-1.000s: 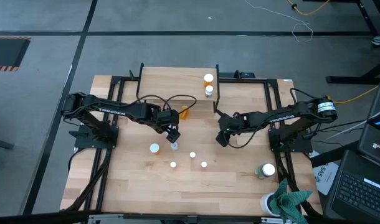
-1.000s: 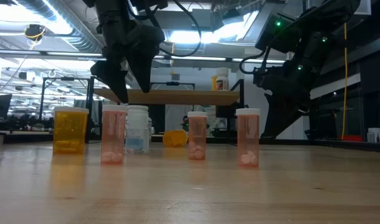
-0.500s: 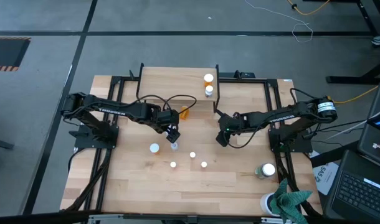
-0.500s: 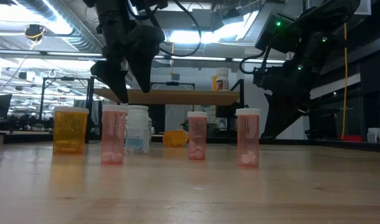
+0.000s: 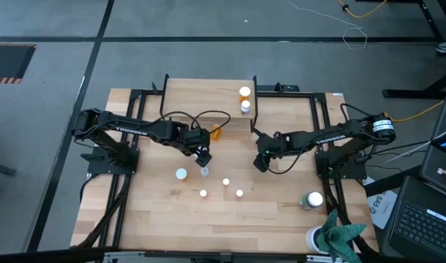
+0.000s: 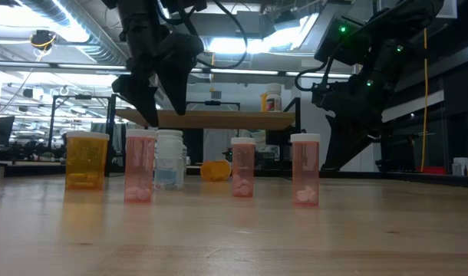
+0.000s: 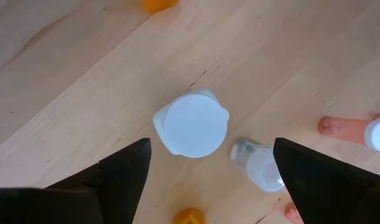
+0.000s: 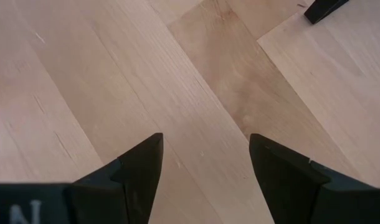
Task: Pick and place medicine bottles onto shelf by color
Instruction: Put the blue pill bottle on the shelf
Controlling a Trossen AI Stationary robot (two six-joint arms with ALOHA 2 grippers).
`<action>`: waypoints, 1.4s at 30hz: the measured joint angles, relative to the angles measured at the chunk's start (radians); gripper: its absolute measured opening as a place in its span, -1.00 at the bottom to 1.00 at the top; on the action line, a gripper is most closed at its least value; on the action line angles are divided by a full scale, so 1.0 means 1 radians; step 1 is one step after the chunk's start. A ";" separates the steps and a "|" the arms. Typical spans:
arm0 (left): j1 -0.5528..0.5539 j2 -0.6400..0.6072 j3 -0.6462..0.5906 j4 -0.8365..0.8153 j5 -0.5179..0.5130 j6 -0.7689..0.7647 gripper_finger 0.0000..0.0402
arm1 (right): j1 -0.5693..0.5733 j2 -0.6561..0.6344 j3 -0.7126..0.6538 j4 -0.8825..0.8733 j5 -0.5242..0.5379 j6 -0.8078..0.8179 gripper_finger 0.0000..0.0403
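My left gripper (image 5: 202, 156) is open and points down just above a white-capped whitish bottle (image 7: 191, 124), which stands on the table (image 5: 204, 172). Its fingers are above the cap without touching it, as the low view (image 6: 153, 103) shows. A smaller clear bottle (image 7: 258, 165) stands right beside it. An amber bottle (image 6: 87, 159) and pink bottles (image 6: 140, 165) (image 6: 242, 166) (image 6: 305, 169) stand nearby. The shelf (image 5: 208, 98) at the far edge carries two bottles (image 5: 244, 93) (image 5: 245, 107). My right gripper (image 5: 261, 162) is open over bare wood (image 8: 205, 140).
An orange bottle (image 5: 216, 132) lies on its side under the shelf's front edge. A dark green bottle (image 5: 311, 200) stands at the near right. A white cup with teal cloth (image 5: 333, 237) sits at the near right corner. Bare wood lies along the near edge.
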 joint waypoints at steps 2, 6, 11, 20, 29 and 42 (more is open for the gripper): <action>0.000 0.000 0.000 0.000 0.000 0.000 0.66 | 0.000 0.000 0.000 0.000 0.000 0.002 0.20; 0.000 0.000 0.000 0.006 0.000 0.000 0.66 | 0.000 0.000 0.000 0.000 0.000 0.001 0.20; 0.000 0.000 0.000 0.008 -0.005 -0.004 0.66 | 0.000 0.000 0.000 0.000 0.000 0.001 0.20; -0.003 0.081 0.002 0.031 -0.064 -0.031 0.66 | 0.000 0.000 0.000 0.001 0.000 0.000 0.20; -0.003 0.126 0.001 0.042 -0.057 -0.027 0.59 | 0.000 0.000 0.000 0.009 0.000 0.002 0.20; -0.002 0.108 0.001 0.050 -0.044 -0.030 -0.01 | 0.000 0.000 0.000 0.014 0.000 0.000 0.20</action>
